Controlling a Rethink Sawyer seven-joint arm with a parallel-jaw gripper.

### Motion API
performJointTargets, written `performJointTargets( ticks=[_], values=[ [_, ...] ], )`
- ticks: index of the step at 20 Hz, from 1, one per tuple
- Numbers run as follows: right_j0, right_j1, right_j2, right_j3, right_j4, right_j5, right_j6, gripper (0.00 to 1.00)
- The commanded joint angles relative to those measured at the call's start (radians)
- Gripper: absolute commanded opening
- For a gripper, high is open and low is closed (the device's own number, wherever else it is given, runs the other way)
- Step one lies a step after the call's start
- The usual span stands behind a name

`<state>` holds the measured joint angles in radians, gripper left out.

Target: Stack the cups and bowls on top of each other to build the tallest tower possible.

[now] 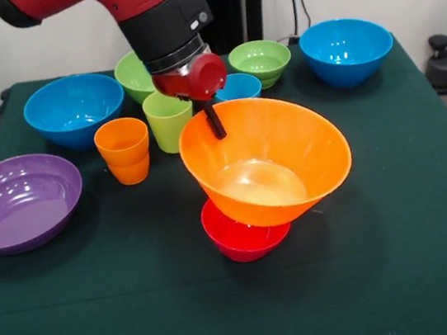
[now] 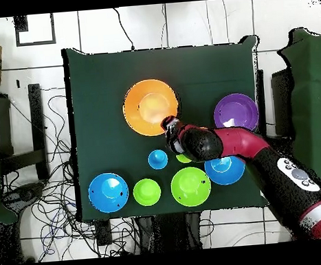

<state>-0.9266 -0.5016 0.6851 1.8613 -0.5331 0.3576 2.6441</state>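
My gripper (image 1: 214, 127) is shut on the far rim of the big orange bowl (image 1: 277, 160), one dark finger inside the rim. The bowl is tilted toward the camera, and its base is over the small red bowl (image 1: 242, 238) and seems to touch it. In the overhead view the gripper (image 2: 168, 124) is at the orange bowl's (image 2: 147, 106) edge and the red bowl is hidden beneath it. The orange cup (image 1: 124, 151) and the lime green cup (image 1: 168, 119) stand upright left of the gripper. The blue cup (image 1: 237, 87) shows behind the bowl.
A purple bowl (image 1: 20, 200) lies at the left edge. A blue bowl (image 1: 74, 109) is at the back left and another (image 1: 347, 50) at the back right. A large green bowl (image 1: 134, 73) and a small green bowl (image 1: 259, 61) stand at the back.
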Motion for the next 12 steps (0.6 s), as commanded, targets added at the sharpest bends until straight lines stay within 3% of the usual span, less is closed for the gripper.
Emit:
performJointTargets(
  ticks=[1,12],
  values=[
    [0.008,0.074,0.018,-0.110,-0.049,-0.012,-0.142,0.00],
    [-0.010,0.066,0.038,-0.128,-0.025,0.058,-0.169,0.00]
  ],
)
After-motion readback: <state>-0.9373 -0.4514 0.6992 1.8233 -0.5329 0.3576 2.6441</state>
